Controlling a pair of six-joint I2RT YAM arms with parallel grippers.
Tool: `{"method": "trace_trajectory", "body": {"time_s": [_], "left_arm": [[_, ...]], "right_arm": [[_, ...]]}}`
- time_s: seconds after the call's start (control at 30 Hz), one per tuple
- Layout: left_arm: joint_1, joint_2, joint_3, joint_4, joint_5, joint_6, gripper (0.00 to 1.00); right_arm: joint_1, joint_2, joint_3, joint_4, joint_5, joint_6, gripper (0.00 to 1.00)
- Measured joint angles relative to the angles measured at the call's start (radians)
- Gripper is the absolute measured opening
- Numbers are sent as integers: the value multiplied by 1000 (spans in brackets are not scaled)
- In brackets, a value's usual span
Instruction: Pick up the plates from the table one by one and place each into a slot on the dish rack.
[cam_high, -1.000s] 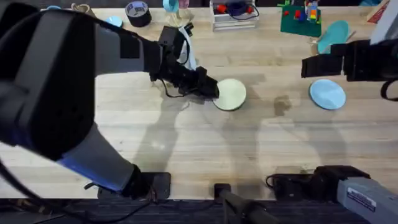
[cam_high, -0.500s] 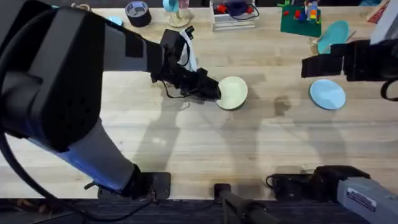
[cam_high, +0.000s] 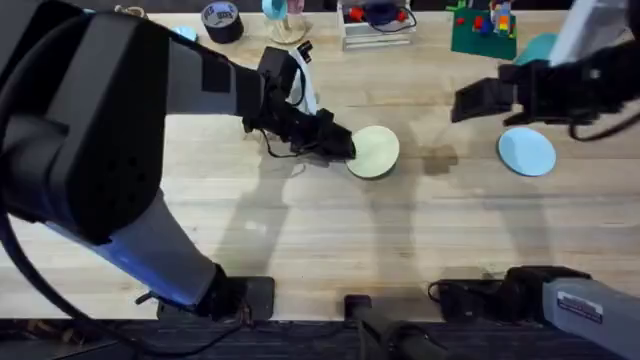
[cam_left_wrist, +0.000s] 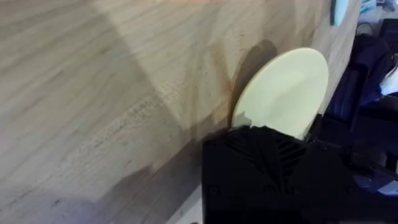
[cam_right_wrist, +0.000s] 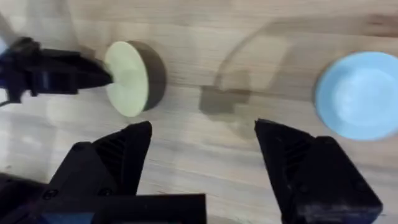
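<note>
The pale yellow plate (cam_high: 376, 152) is tilted up off the table (cam_high: 300, 230) near the middle, with a shadow under it. My left gripper (cam_high: 343, 146) is shut on its left rim. The left wrist view shows this plate (cam_left_wrist: 286, 87) sticking out beyond the black finger (cam_left_wrist: 267, 162). The light blue plate (cam_high: 527, 152) lies flat at the right. My right gripper (cam_high: 470, 100) hovers open between the two plates, holding nothing. Its wrist view shows the yellow plate (cam_right_wrist: 127, 78), the blue plate (cam_right_wrist: 360, 93) and the gripper (cam_right_wrist: 205, 162) itself. The wooden rack at the back (cam_high: 285, 30) right, holding the teal plate, is the dish rack.
Along the back edge stand a roll of tape (cam_high: 221, 20), a white wire tray (cam_high: 376, 25), a green board with toys (cam_high: 484, 32) and a teal plate (cam_high: 540, 48). The large dark left arm (cam_high: 90, 130) covers the left side. Bare planks lie in front.
My right arm has swung left toward the table's middle. The left gripper and the yellow plate have barely moved.
</note>
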Motion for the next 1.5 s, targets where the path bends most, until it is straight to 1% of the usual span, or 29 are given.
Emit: {"method": "trace_trajectory", "body": {"time_s": [0.33,0.53,0.7,0.87,1.13,1.5], "left_arm": [[0,0,0,0,-1,0,43],[0,0,0,0,-1,0,42],[0,0,0,0,-1,0,43],[0,0,0,0,-1,0,43],[0,0,0,0,-1,0,43],[0,0,0,0,-1,0,42]], "right_arm": [[0,203,0,103,-215,3,994],[0,291,0,144,-338,2,995],[4,357,0,147,-413,-6,994],[34,414,0,158,-446,-9,995],[99,487,0,188,-459,-8,986],[164,545,0,229,-506,-8,968]]}}
